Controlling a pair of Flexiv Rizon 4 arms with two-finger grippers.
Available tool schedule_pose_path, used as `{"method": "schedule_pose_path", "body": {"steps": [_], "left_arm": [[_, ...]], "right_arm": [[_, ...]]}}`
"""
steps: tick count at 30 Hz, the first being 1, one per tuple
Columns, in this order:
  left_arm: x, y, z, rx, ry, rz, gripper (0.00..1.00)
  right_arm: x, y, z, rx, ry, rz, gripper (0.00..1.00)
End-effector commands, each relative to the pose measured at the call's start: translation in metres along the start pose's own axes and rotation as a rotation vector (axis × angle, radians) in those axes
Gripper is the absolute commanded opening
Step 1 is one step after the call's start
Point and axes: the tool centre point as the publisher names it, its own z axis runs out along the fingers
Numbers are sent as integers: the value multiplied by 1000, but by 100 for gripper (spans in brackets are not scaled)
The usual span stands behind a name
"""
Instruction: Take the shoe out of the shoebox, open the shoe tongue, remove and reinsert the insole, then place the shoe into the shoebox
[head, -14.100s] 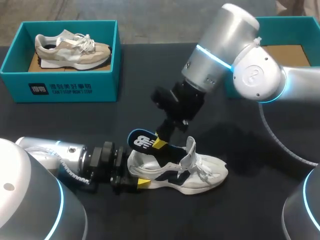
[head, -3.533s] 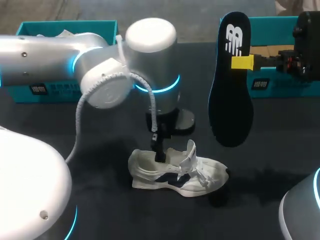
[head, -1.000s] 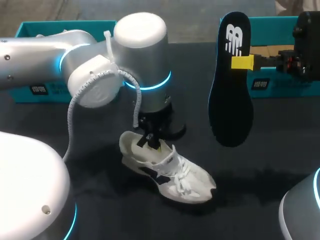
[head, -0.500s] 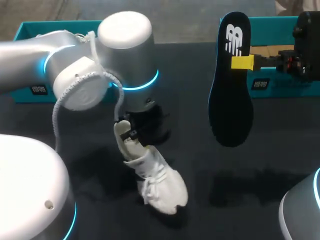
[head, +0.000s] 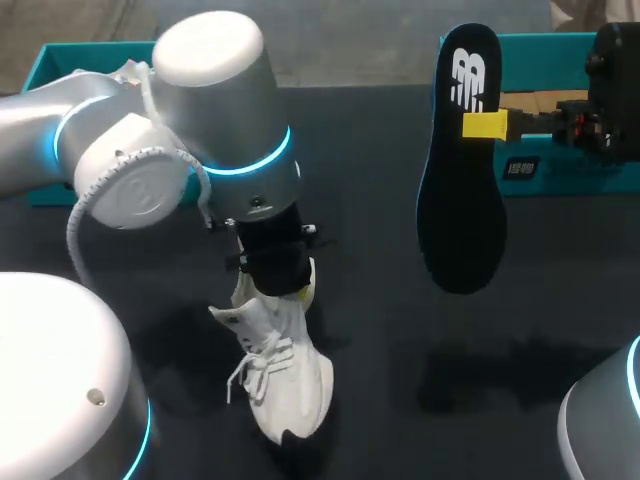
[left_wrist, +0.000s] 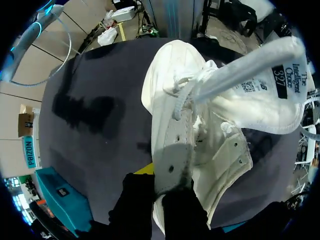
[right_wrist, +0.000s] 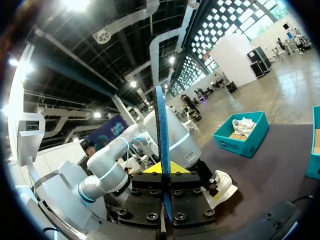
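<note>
White mesh sneaker (head: 288, 385): light, likely floppy; left gripper (head: 290, 288) clamped on firmer collar. Black foam insole (head: 460, 190), beside sneaker: bendy, pinched edgewise in right gripper (head: 487, 125).

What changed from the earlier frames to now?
The right gripper pulled the insole out of the white shoe and raised it at the right, where it has hung unchanged since. The left gripper released the heel, regripped the collar from above and swung the toe from pointing right round toward the near edge.
</note>
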Motion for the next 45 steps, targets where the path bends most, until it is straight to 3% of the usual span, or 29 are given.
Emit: {"method": "schedule_pose_path", "body": {"steps": [1,4,10,17,22,45], "left_arm": [[4,-1,-2,-3,-8,1,0],[4,-1,-2,-3,-8,1,0],[-4,-24,9,-61,-29,110,0],[-12,-46,26,-70,-15,114,0],[-13,-52,37,-29,-20,101,0],[-18,-59,74,-16,10,111,0]], "right_arm": [[0,0,2,2,-3,3,0],[0,0,2,2,-3,3,0],[0,0,2,2,-3,3,0],[0,0,2,2,-3,3,0],[0,0,2,2,-3,3,0],[0,0,2,2,-3,3,0]]}}
